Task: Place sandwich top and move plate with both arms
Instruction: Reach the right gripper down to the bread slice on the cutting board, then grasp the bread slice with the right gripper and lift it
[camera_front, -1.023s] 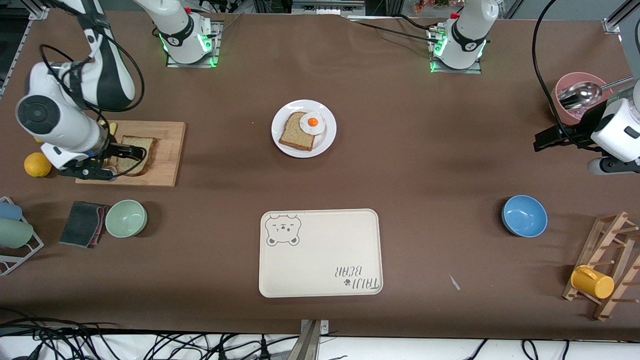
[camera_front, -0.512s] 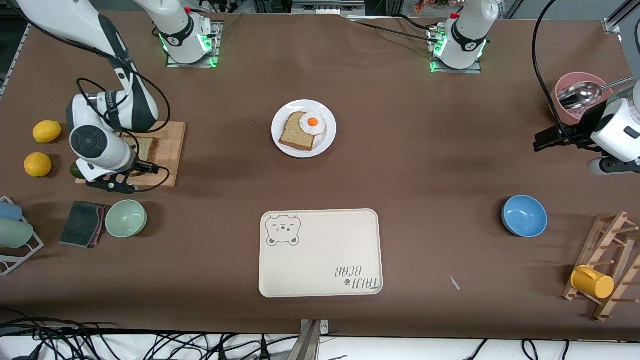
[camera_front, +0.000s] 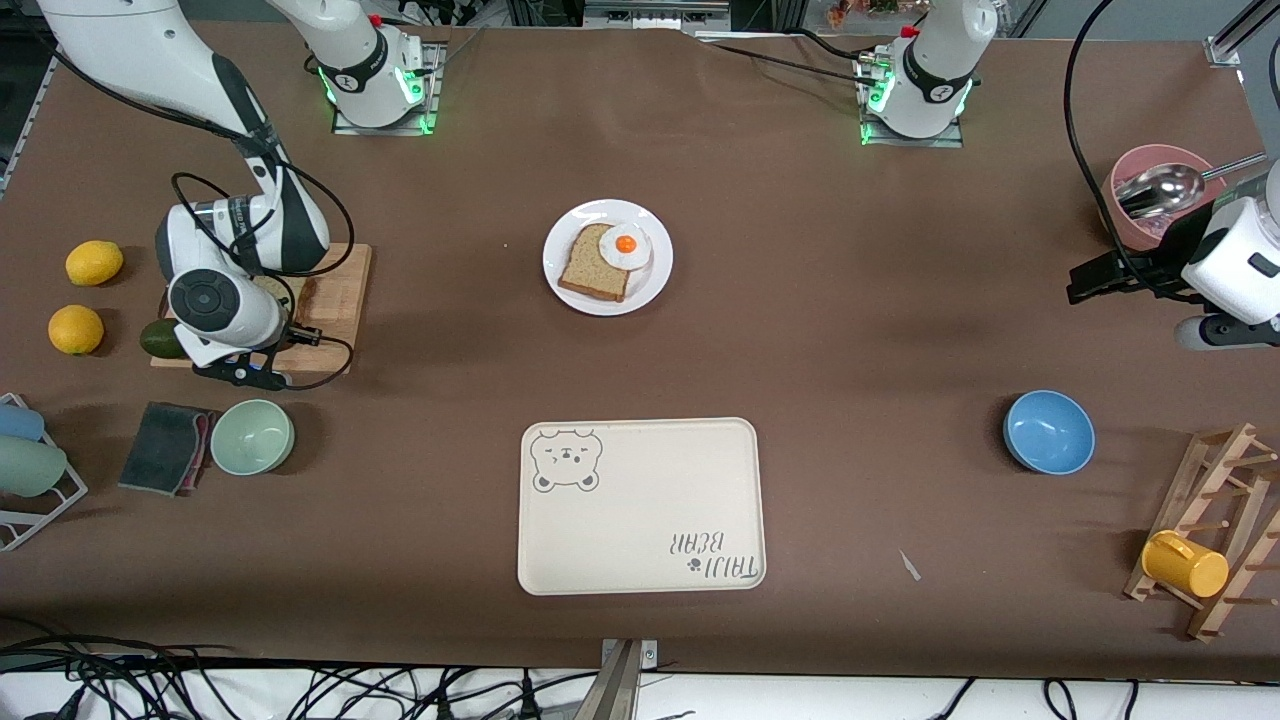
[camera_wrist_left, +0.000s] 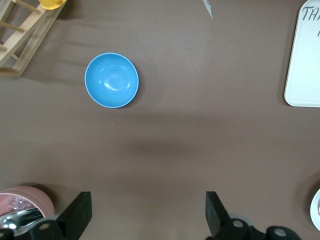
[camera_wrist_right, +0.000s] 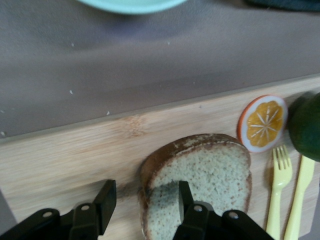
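Half shuts right gripper (camera_wrist_right: 146, 195) astride sandwich top (camera_wrist_right: 210, 170) crust, low in frame, gripping nothing yet, risking shallow-pinch slip; idles left gripper (camera_wrist_left: 147, 205) wide open, empty, over surface (camera_wrist_left: 175, 125).

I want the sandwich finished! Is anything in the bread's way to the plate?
Nothing visible. The sandwich top lies on the cutting board, right gripper at its edge. Only bare table separates the board from the plate.
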